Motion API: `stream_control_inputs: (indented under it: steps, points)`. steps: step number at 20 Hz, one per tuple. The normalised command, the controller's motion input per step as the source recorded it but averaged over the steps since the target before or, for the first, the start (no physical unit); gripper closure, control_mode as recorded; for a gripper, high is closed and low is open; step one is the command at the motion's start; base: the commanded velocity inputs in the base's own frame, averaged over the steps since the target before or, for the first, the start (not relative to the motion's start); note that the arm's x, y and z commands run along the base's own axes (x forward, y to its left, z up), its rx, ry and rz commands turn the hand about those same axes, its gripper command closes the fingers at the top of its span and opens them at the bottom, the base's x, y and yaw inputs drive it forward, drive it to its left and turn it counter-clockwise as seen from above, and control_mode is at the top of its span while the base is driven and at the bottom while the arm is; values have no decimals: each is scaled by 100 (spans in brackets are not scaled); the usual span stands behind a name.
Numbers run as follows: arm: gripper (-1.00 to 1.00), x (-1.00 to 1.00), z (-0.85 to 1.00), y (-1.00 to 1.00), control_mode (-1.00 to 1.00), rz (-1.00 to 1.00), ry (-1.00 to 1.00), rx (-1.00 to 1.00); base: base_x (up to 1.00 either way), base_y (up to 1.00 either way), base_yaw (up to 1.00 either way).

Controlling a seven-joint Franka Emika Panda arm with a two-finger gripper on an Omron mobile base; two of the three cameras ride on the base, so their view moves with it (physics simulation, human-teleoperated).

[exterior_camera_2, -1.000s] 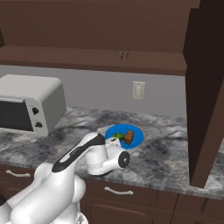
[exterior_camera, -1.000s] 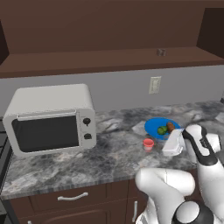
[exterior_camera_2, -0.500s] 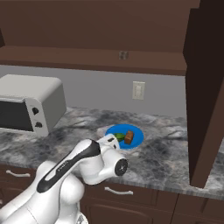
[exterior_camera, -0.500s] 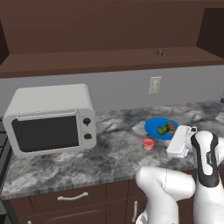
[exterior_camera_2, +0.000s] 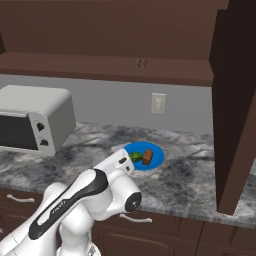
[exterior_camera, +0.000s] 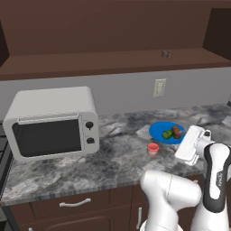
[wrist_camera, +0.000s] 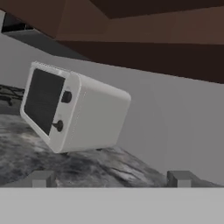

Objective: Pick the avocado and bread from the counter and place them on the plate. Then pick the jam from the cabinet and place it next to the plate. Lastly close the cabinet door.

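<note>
A: Where do the food things lie?

B: The avocado (exterior_camera: 167, 134) and the bread (exterior_camera: 176, 131) both sit on the plate (exterior_camera: 158, 129), side by side and touching or nearly so. From the right base view the avocado (exterior_camera_2: 136, 156) is left of the bread (exterior_camera_2: 147, 157) on the plate (exterior_camera_2: 157, 155).

A: And the plate itself?

B: It lies flat on the table (exterior_camera: 113, 158), below the wall outlet (exterior_camera: 159, 87) and well to the right of the microwave (exterior_camera: 52, 121).

A: The jam?

B: The jam (exterior_camera: 153, 148) stands upright on the table just beside the plate, at its front left edge, red lid up. I cannot tell whether it touches the rim.

A: What about the hand?

B: The hand (wrist_camera: 111, 178) is open wide and holds nothing; in the hand view its two tips stand far apart with only the table and the microwave (wrist_camera: 72, 107) beyond them. In the left base view the white hand body sits low at the right, near the plate's right side.

A: The cabinet?

B: The cabinet (exterior_camera_2: 100, 67) runs along the wall above. Its door (exterior_camera_2: 234, 107) stands open, swung out at the right of the right base view. A small grey object (exterior_camera_2: 141, 63) sits on the shelf.
</note>
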Motion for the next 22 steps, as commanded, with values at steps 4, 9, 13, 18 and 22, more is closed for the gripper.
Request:
stream_control_inputs:
  steps: [4,9,13,18,22]
  points:
    - [-100,-12,40,-8,-100,0,-14,1,0,0,0]
    - [-100,-8,37,-9,-100,0,-13,2,0,0,0]
    - [-100,-10,32,-16,-100,0,-13,0,0,0,0]
    - [-100,-9,16,-33,-100,0,-13,-1,0,0,0]
    - [-100,-12,17,-33,-100,0,-16,-6,0,0,0]
